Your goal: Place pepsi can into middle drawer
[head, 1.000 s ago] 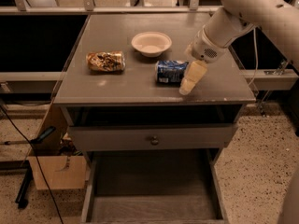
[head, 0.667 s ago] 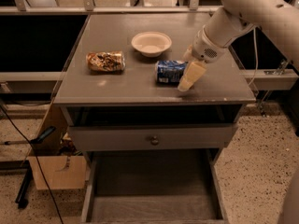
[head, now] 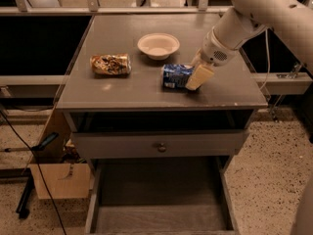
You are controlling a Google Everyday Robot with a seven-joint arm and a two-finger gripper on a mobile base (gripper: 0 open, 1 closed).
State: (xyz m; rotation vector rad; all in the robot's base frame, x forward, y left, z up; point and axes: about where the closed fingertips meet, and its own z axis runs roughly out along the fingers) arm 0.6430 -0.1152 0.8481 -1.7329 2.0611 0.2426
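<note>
My gripper point(head: 196, 75) sits against the right end of the pepsi can point(head: 173, 76) lying on the table point(head: 142, 91); I can't tell its grip

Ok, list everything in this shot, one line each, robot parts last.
pepsi can: one, blue, on its side, cabinet top right
patterned can: one, tan-brown, on its side, top left
bowl: one, white, top rear
cabinet: one, grey, centre
drawer front: one, grey with knob, under the top
middle drawer: one, grey, pulled out below
cardboard box: one, tan, floor left
arm: one, white, upper right
hand: one, tan, at the pepsi can's right end
</note>
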